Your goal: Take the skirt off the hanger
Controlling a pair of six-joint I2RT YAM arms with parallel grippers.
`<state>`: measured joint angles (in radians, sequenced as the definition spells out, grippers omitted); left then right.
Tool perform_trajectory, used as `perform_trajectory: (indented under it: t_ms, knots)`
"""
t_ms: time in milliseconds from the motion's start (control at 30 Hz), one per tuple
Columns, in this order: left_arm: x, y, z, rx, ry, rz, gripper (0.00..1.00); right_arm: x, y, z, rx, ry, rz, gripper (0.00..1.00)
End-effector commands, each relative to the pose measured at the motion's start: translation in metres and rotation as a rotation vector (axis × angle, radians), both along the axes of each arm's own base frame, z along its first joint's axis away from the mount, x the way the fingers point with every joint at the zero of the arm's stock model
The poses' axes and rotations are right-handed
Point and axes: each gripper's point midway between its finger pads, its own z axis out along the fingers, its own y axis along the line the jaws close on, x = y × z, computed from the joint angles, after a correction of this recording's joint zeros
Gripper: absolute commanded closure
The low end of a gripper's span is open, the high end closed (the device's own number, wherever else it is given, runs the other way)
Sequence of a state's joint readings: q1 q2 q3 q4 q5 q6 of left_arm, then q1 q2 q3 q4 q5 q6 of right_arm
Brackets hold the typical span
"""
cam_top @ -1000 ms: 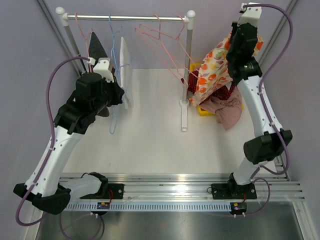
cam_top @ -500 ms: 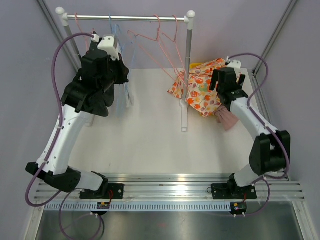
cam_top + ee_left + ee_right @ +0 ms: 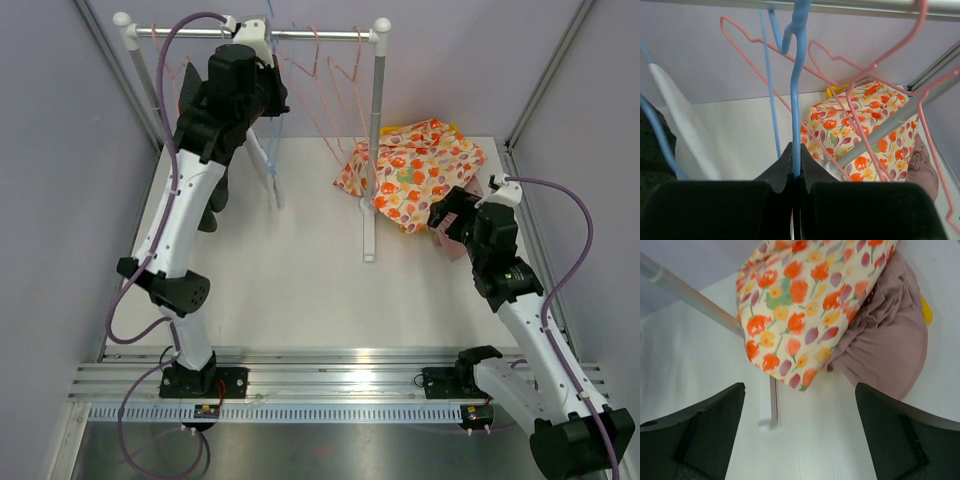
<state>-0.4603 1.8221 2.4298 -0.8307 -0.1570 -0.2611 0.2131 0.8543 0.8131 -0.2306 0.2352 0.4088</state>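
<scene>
Since a moment ago our left gripper (image 3: 272,88) has swung up to the rail (image 3: 320,36) and our right gripper (image 3: 448,218) has drawn back; from above we see one flowered skirt (image 3: 415,180) off its hanger, crumpled against the right side of the rack post (image 3: 375,120), its long axis running left to right across the table (image 3: 300,290), over one mauve garment (image 3: 455,243). From our left wrist, the jaws pinch tight on one blue hanger (image 3: 796,100), with pink hangers (image 3: 910,35) too tangled to count. From our right wrist, the jaws stand wide and empty, and the skirt's corner points down toward our near left.
</scene>
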Motion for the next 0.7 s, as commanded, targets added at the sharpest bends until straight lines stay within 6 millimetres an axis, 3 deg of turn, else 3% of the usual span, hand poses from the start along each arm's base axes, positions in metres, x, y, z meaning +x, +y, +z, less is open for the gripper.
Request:
perform_trajectory:
  t_ms: [0,200,333,433,467,500,533,633,667]
  knots:
    - [0.016,-0.017,0.013,-0.066,-0.053,-0.025,1.00,-0.015,0.007,-0.020,0.020,0.069,0.047,0.01]
    - [0.013,-0.030,-0.017,-0.058,0.018,-0.041,1.00,-0.025,0.005,-0.013,0.006,0.042,0.057,0.01]
    - [-0.010,-0.027,-0.010,-0.042,0.023,-0.042,0.99,-0.023,0.011,-0.011,0.035,0.043,0.081,0.00]
    - [-0.038,-0.019,0.017,-0.064,-0.022,-0.055,0.75,-0.023,0.013,-0.008,0.040,0.040,0.086,0.01]
    - [-0.044,-0.015,0.022,-0.066,-0.031,-0.053,0.59,-0.024,0.012,-0.007,0.041,0.037,0.083,0.00]
    - [-0.059,-0.005,0.038,-0.082,-0.062,-0.049,0.50,-0.025,0.012,-0.007,0.042,0.037,0.084,0.01]
    - [-0.063,0.001,0.034,-0.072,-0.050,-0.031,0.42,-0.027,0.012,-0.005,0.041,0.032,0.088,0.01]
    - [-0.085,0.024,0.044,-0.066,-0.076,0.017,0.36,-0.033,0.010,-0.005,0.036,0.034,0.086,0.01]
    - [-0.086,0.028,0.035,-0.045,-0.060,0.029,0.35,-0.035,0.010,-0.008,0.033,0.045,0.088,0.01]
